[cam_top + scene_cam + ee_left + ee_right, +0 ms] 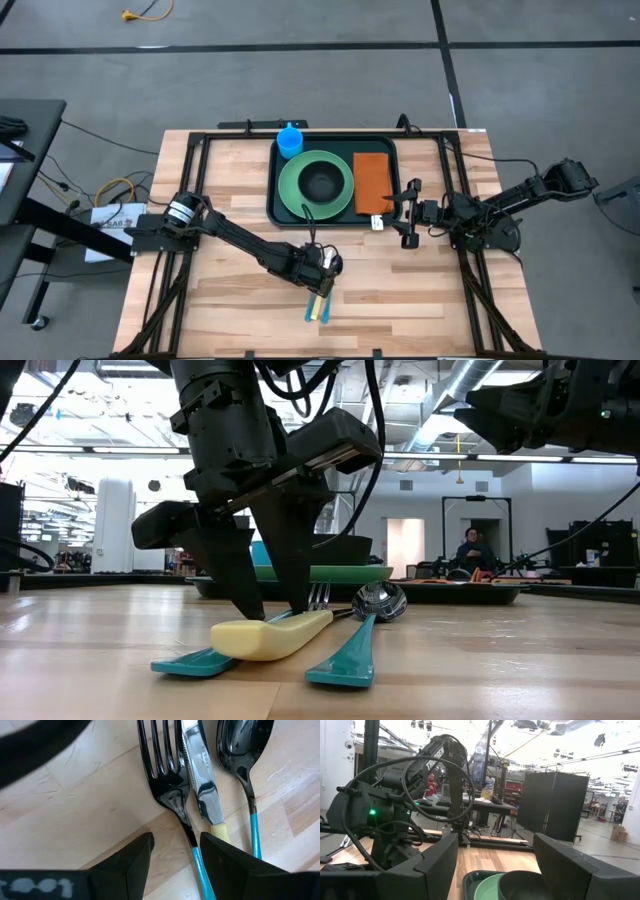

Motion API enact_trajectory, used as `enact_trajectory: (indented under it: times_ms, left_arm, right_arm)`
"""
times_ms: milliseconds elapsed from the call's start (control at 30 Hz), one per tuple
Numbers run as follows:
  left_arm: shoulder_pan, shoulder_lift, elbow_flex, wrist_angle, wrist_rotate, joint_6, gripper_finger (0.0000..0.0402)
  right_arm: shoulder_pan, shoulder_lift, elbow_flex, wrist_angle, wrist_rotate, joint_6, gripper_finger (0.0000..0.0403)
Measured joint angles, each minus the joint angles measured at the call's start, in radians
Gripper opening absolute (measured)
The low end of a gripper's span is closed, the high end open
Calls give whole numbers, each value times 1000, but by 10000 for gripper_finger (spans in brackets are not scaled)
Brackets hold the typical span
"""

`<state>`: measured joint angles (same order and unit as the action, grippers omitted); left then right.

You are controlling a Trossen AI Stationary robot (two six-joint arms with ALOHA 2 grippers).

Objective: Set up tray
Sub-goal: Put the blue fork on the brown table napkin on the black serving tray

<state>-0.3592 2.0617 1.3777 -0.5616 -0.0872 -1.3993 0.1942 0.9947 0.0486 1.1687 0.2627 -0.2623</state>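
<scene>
Tray (335, 215) carries plate (315, 185), bowl, cup, napkin; both pincers, left (322, 283) over cutlery, gape apart.

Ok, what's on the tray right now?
On the tray: a green plate with a dark bowl on it, a blue cup, and an orange napkin. What lies under them is covered.

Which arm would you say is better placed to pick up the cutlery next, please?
Left. Its end effector is open directly over the fork, knife and spoon. The right end effector sits open at the tray's edge, farther off.
</scene>
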Motion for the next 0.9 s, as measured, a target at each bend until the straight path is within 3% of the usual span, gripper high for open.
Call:
enact_trajectory:
  times_ms: [900]
  left_arm:
    - [7,0,0,30,-23,15,169]
  right_arm:
    - [0,0,0,-3,0,0,253]
